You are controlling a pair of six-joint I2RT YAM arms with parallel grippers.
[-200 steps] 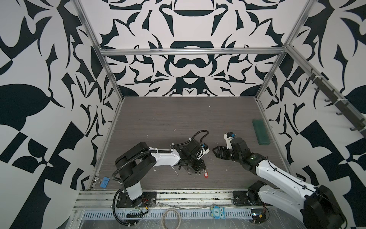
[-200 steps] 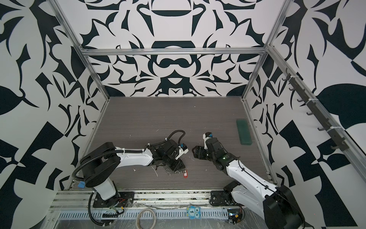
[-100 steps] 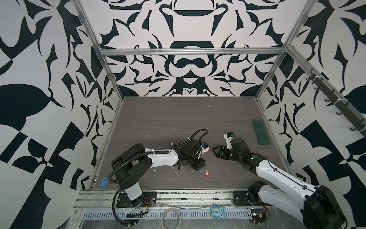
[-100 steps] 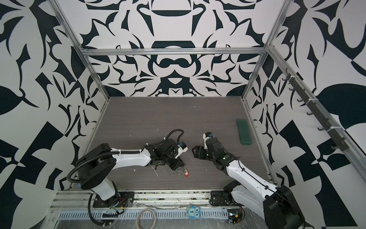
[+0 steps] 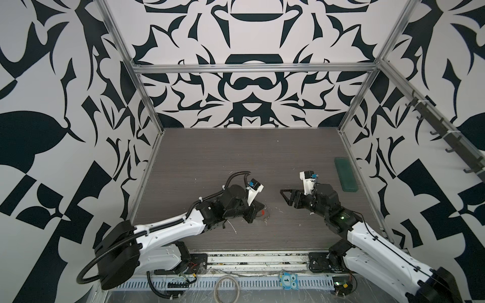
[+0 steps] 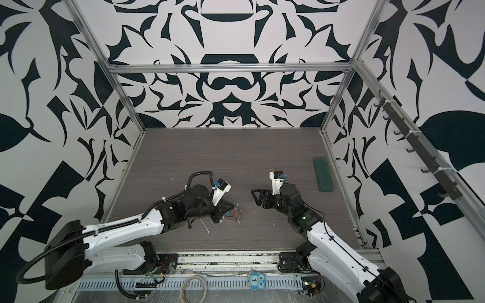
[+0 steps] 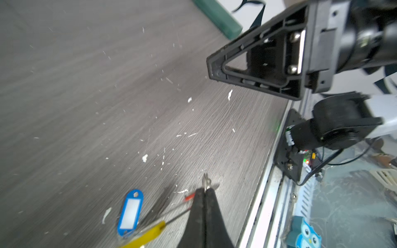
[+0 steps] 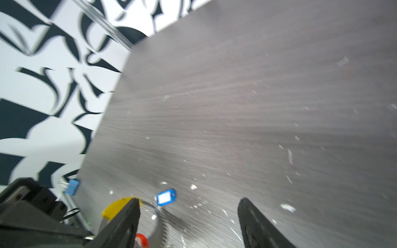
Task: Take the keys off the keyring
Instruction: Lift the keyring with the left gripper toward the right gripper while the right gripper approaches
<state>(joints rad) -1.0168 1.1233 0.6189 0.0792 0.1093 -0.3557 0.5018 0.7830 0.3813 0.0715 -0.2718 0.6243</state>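
Pinching a small metal ring (image 7: 206, 182) in left gripper (image 7: 205, 190), jaws pressed fully together, low over the surface (image 5: 236, 157). Can't tell whether ring belongs to keyring (image 7: 178, 216) or red key (image 7: 189, 197); both right at the jaw tips, with grey wire running back to yellow sleeve (image 7: 148, 235). Seeing blue key (image 7: 130, 212) flat on surface just beside sleeve, label window up. Holding right gripper (image 8: 189, 200) spread wide, gripping nothing, raised off surface, apart from left. Noting green block (image 5: 346, 174) near right wall.
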